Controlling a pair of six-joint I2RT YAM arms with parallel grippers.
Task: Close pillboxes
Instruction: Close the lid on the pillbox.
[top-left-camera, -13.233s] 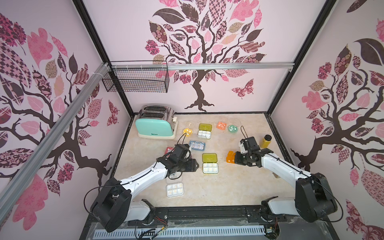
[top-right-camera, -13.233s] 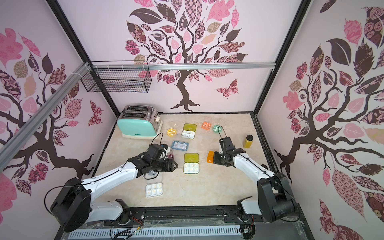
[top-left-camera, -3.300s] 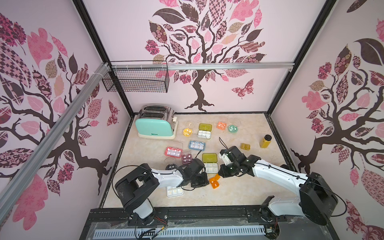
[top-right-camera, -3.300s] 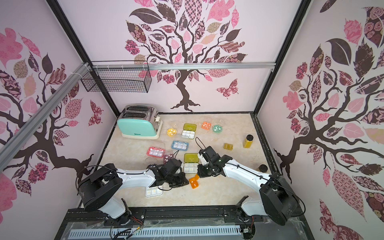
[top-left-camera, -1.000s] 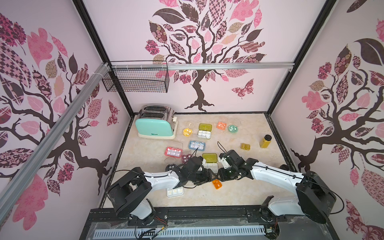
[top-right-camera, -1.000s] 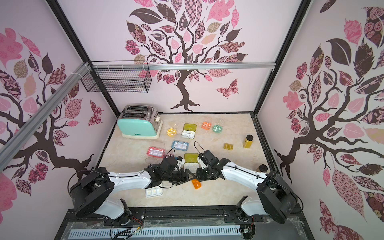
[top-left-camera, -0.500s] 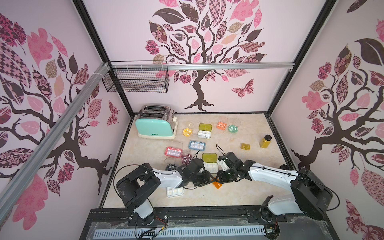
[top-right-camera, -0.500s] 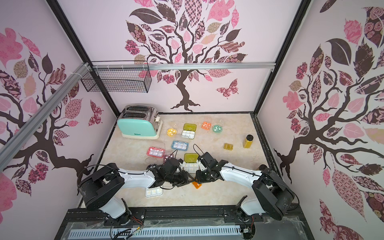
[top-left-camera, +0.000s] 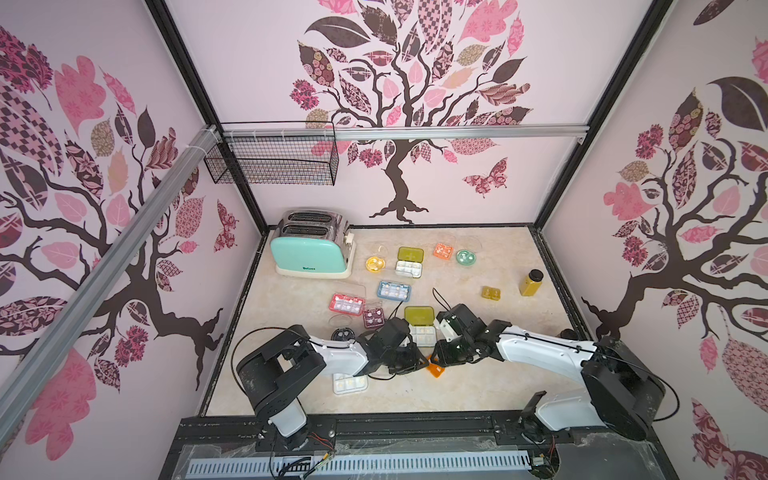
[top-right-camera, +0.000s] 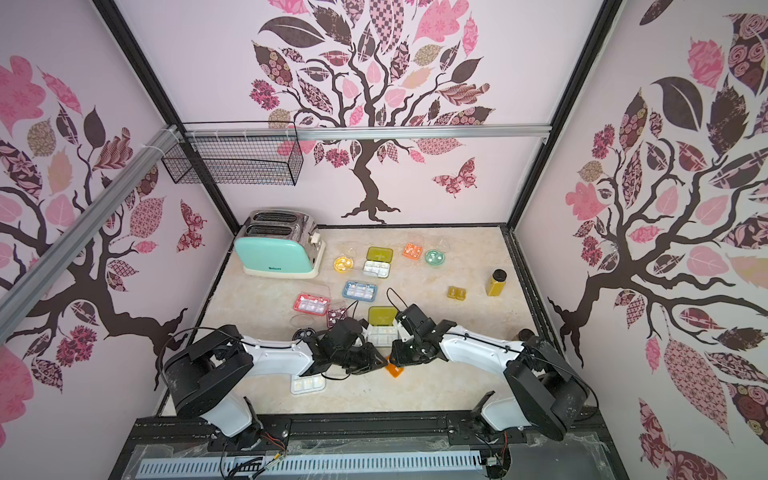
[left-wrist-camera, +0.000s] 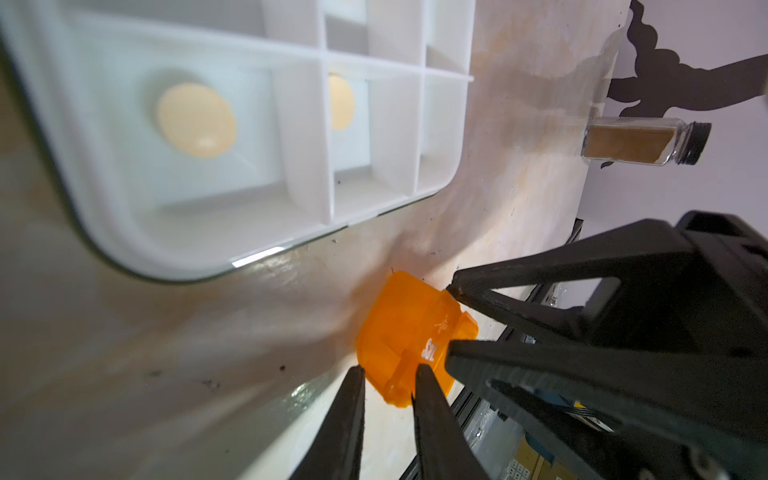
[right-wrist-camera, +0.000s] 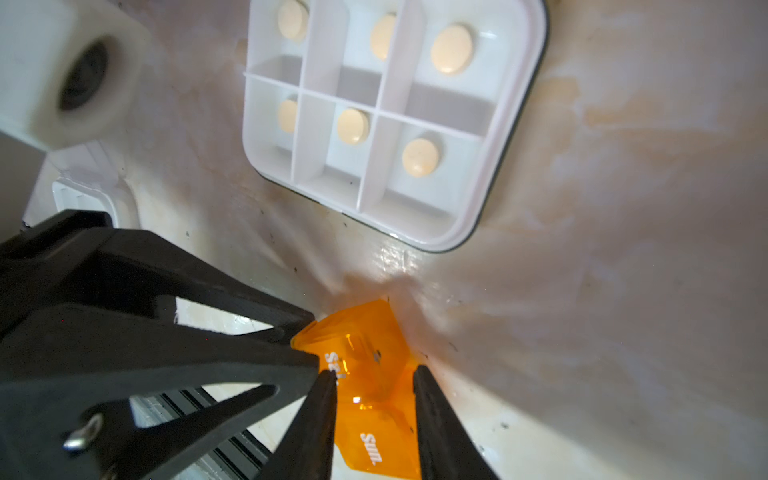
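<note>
Left claw (left-wrist-camera: 388, 370) nipping an edge of the orange pillbox (left-wrist-camera: 407, 328) at the table's (top-left-camera: 478, 386) front middle, its contents hidden, right claw (right-wrist-camera: 374, 372) clamped across it, open white pillbox (right-wrist-camera: 374, 124) just behind, one tan pill (right-wrist-camera: 420, 157) per compartment

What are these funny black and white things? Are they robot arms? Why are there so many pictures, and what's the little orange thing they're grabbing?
Yes, two robot arms. Two pictures come from a camera up high, looking down at the whole table: a toaster, a bottle and many little pillboxes, several open. The two close-ups come from cameras on the arms' wrists. Each arm ends in two black fingers. The left fingers and the right fingers both pinch one small orange pillbox from opposite sides. Near it lies an open white pillbox with round tablets.
</note>
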